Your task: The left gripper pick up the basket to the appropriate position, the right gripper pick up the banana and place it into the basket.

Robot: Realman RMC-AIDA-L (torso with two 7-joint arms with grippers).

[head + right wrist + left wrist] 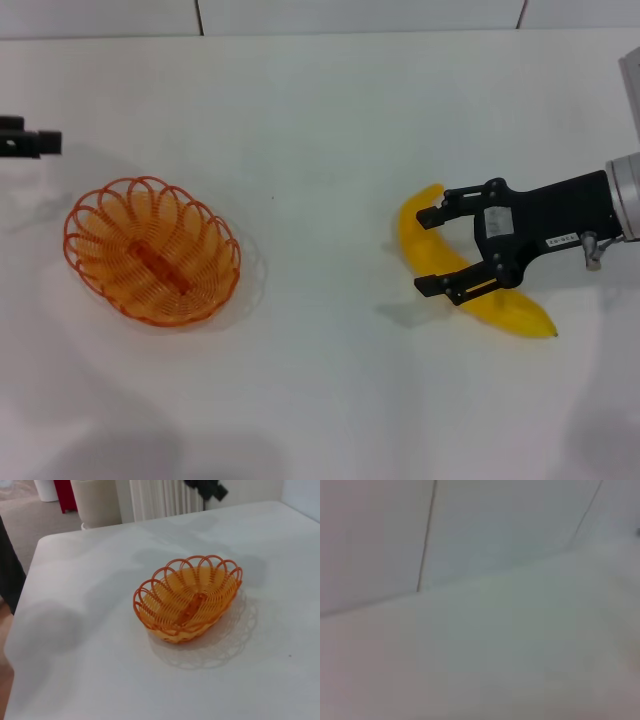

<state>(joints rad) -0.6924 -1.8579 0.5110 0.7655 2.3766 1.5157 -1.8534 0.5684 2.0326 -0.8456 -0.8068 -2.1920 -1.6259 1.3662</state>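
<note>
The orange wire basket (152,251) stands empty on the white table at the left; it also shows in the right wrist view (187,597). The yellow banana (510,310) lies on the table at the right. My right gripper (427,251) is open, its two fingers spread over the banana's far half, one on each side. They do not touch it. My left gripper (28,141) is at the far left edge, behind the basket and apart from it; it also shows as a dark shape in the right wrist view (206,487). The left wrist view shows only table and wall.
The white table (320,120) runs back to a tiled wall. In the right wrist view the table's edge (30,580) lies beyond the basket, with a beige bin (95,500) and a radiator (160,497) on the floor past it.
</note>
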